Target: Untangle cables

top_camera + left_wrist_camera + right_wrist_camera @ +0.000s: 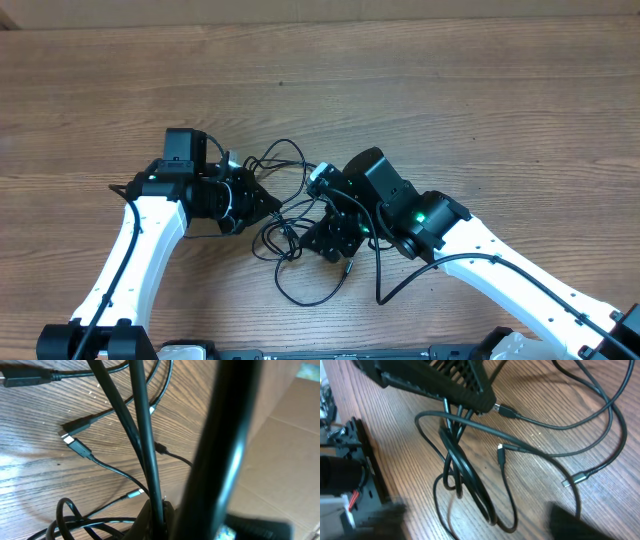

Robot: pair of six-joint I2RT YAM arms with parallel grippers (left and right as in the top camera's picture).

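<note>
A: Where are the cables (464,471)?
B: Knotted heap in the middle of the counter (450,100), loose loops nearest the bases.
A: And the right pincer (326,240)?
B: Jaws apart, straddling the heap, nothing clamped.
A: The left pincer (264,204)?
B: Closed tight on several strands. One loop lies beyond it.

A brown wood-grain tabletop (420,90) fills most of the overhead view. Beside its edge lies a flat tan cardboard-like surface (285,460), creased with straight seams.
</note>
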